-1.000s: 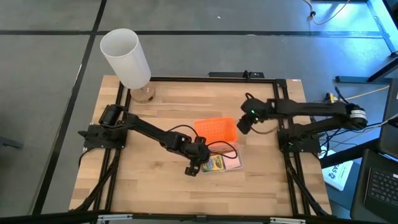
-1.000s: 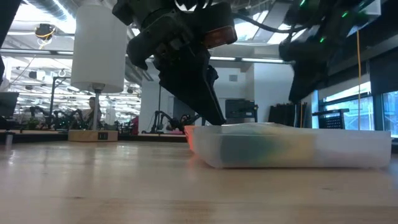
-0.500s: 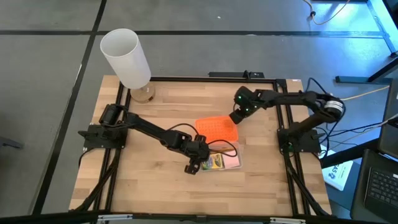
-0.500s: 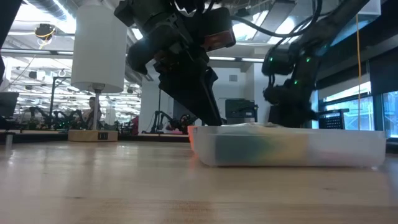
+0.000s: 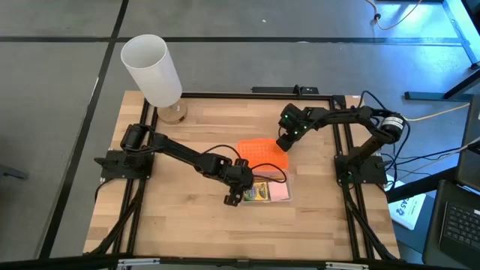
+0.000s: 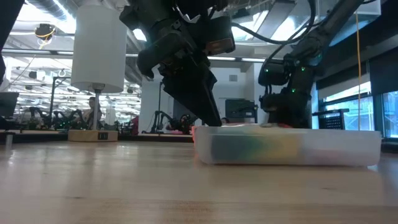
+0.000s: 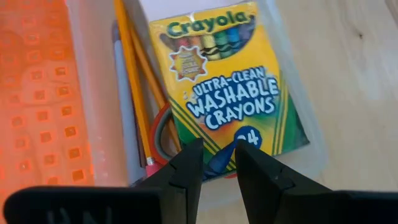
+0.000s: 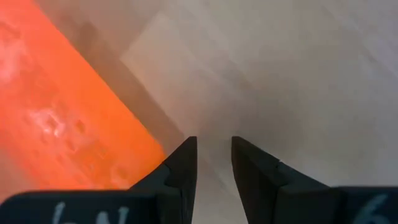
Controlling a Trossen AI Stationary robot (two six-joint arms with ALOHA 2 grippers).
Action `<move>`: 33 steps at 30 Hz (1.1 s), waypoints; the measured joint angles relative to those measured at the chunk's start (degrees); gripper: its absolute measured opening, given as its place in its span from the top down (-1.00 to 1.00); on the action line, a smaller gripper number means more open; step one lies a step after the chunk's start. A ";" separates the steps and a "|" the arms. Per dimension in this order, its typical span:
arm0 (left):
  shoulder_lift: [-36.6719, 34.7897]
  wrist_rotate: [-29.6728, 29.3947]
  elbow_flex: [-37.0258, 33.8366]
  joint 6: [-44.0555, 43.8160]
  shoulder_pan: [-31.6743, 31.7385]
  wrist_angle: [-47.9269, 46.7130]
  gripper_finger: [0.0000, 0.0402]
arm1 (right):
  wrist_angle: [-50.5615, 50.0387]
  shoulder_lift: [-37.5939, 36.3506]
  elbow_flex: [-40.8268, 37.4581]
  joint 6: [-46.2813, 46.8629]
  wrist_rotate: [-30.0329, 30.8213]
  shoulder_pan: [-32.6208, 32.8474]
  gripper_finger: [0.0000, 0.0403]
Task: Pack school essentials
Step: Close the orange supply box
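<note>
The clear plastic box (image 5: 267,202) (image 6: 286,147) lies on the table. In it are the green-and-yellow crayon box (image 7: 224,87), the pink sticky-note pad (image 5: 280,193), orange pencils (image 7: 132,87), a blue-grey pen (image 7: 123,93) and the scissors' red handle (image 7: 160,124). My left gripper (image 5: 234,199) (image 7: 217,146) points down over the box's left end, above the crayon box's end, its fingers a narrow gap apart. The orange lid (image 5: 262,155) (image 8: 56,106) lies flat just beyond the box. My right gripper (image 5: 282,144) (image 8: 213,143) is low beside the lid's far right corner, its fingers slightly apart over bare wood. My left gripper comes from above at the crayon box's end (image 7: 214,163). Its fingertips (image 6: 210,119) reach the level of the clear box's rim. Whether they touch the crayon box, I cannot tell.
A tall white cylinder (image 5: 152,71) (image 6: 98,50) stands on a wooden base at the table's far left corner. Bare wood lies along the near edge and to the right of the box. A black frame rims the table.
My right gripper has swung from above the table's right part toward the far left and come down beside the orange lid's far right corner. My left gripper has stayed over the box's left end.
</note>
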 joint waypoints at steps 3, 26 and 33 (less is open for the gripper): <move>-0.04 0.55 0.00 -0.04 0.30 -0.66 0.55 | 0.22 -1.55 0.85 -2.12 -3.95 0.11 0.50; -0.62 -2.01 -0.17 -0.12 1.36 -0.57 0.55 | -5.18 -10.90 1.61 -11.23 -17.92 0.76 0.50; -4.29 -1.97 -0.33 -1.62 1.42 -1.23 0.55 | -5.44 -14.92 1.61 -11.31 -17.70 1.01 0.50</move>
